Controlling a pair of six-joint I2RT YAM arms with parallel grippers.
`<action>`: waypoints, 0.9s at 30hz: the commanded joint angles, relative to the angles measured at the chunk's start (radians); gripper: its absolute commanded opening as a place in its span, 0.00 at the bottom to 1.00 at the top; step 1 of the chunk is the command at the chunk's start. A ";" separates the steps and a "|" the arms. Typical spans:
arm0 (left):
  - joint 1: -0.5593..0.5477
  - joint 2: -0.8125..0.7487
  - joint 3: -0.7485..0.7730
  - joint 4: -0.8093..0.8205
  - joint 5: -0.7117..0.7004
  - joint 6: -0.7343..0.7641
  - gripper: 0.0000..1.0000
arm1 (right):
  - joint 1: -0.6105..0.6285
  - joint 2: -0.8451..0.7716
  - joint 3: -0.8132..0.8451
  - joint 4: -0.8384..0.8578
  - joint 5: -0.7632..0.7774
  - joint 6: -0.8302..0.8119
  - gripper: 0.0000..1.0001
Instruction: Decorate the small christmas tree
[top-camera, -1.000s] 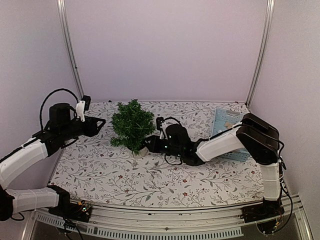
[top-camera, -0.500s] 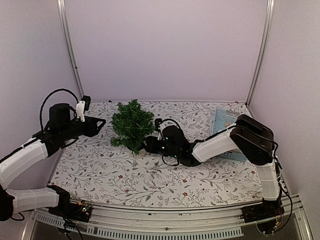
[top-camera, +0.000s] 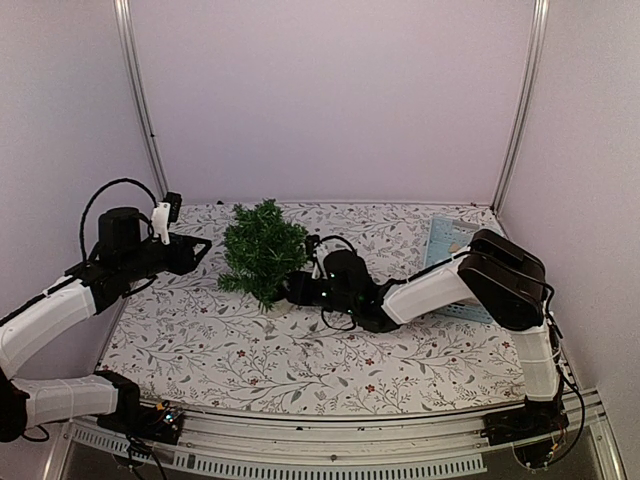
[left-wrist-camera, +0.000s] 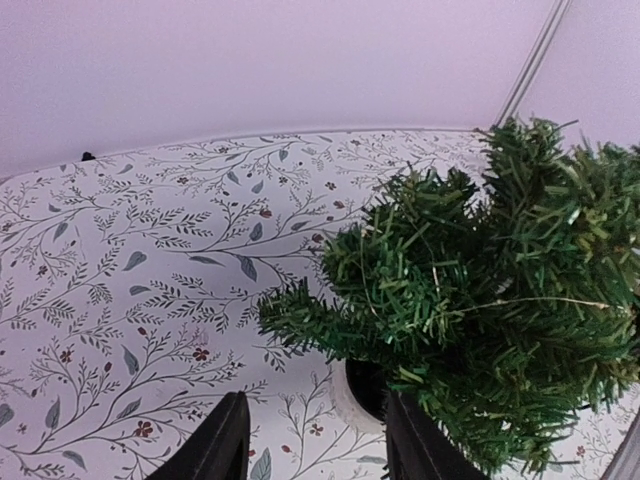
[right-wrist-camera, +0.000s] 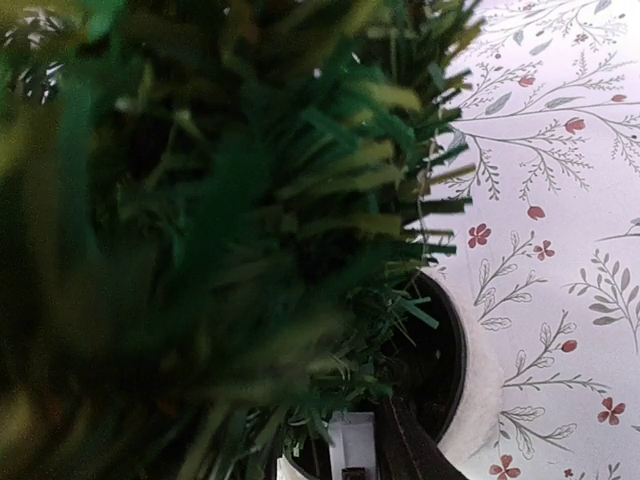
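Pale lilac walls enclose a desk (top-camera: 250, 350) covered in a leaf-and-flower print. The small christmas tree (top-camera: 263, 250) stands in its white pot (left-wrist-camera: 341, 400) left of the middle, between both arms. The left jaws hang apart near it, holding nothing. The right jaws reach under the branches at the pot's rim; they are partly apart.

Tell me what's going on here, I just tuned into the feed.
The right gripper reaches low across the floral-patterned table. It is pushed in among the lower branches of the small dark green artificial christmas tree, right beside its round white pot. The needles hide whether it grips anything. The left gripper hovers open and empty just left of the tree. A pale blue plastic basket stands at the table's far right.
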 joint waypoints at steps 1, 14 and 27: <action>0.015 0.006 -0.014 0.032 0.013 0.010 0.47 | 0.011 0.010 -0.003 0.076 -0.050 -0.014 0.38; 0.017 0.019 -0.014 0.043 0.020 0.010 0.47 | 0.012 -0.024 -0.071 0.090 -0.028 -0.009 0.35; 0.024 0.026 -0.011 0.037 0.013 -0.019 0.48 | 0.012 -0.094 -0.164 0.141 -0.042 -0.033 0.38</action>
